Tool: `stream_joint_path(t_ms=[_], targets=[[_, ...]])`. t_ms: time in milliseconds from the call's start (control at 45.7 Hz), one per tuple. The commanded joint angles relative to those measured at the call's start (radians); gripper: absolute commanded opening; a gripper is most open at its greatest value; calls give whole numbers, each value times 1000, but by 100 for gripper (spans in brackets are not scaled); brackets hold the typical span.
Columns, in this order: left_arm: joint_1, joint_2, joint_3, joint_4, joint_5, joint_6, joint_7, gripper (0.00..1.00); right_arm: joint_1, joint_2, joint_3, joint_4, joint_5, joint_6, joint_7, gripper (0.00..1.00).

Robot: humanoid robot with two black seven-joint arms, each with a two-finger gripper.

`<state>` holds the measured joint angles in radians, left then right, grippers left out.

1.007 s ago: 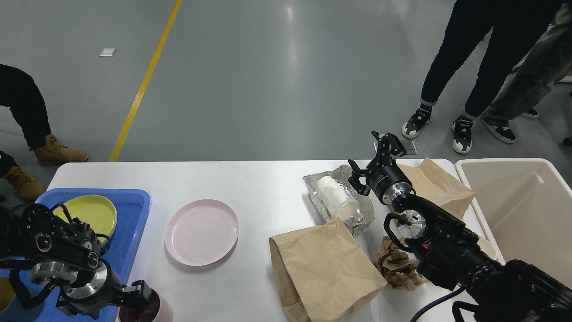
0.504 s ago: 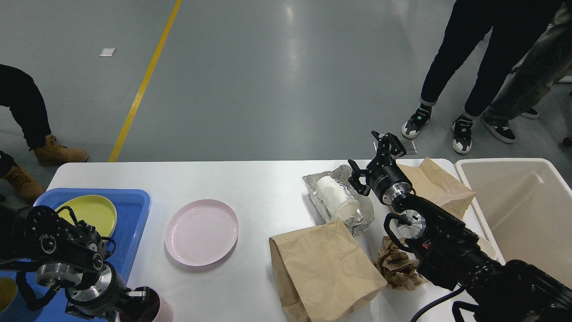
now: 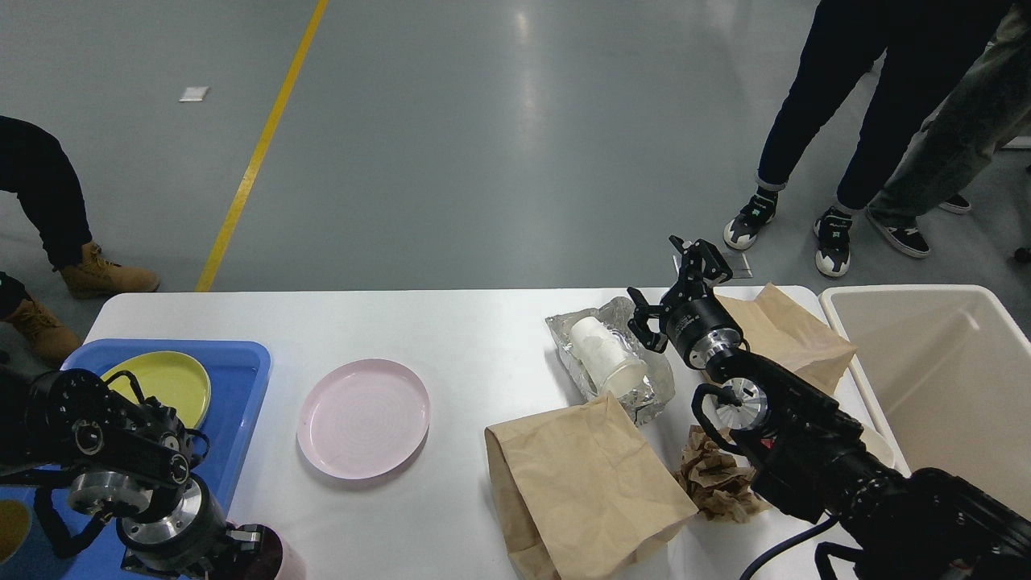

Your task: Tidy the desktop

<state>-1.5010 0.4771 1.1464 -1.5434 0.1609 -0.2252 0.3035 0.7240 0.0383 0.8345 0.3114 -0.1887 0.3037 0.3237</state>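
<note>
Desktop (image 3: 483, 330) spans the view, cluttered. Cream bin (image 3: 934, 354) at right edge for rubbish; blue tray (image 3: 242, 387) at left holds yellow plate (image 3: 161, 383) — dishes go there, I judge. Right gripper (image 3: 675, 283) hovers open beside foil-wrapped paper cup (image 3: 604, 354). Left gripper (image 3: 250, 548) grips pink cup (image 3: 278, 556) — apparently closed on it.

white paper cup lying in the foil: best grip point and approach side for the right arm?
Probably from above, pinching across the cup's body near its middle. The white paper cup lies on its side in the crumpled foil, open mouth toward the robot, so the curved wall faces up. Paper crushes easily, so close gently. The right gripper hovers open just right of it, above the desktop.
</note>
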Motion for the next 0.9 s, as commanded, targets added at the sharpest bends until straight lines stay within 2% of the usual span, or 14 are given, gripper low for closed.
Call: stream_joint_path(t_ms=[0,307,460,876], targets=[[-2,0,-1,9,0,-28,0,0,0,0,0,0,0,0,0,100],[-5,0,-14,16,-1,-68,2,0,0,0,0,0,0,0,0,100],[-8,1,-25,16,-8,-83,26,0,0,0,0,0,0,0,0,100],[-44,14,-34,19,-17,-143,32,0,0,0,0,0,0,0,0,100]])
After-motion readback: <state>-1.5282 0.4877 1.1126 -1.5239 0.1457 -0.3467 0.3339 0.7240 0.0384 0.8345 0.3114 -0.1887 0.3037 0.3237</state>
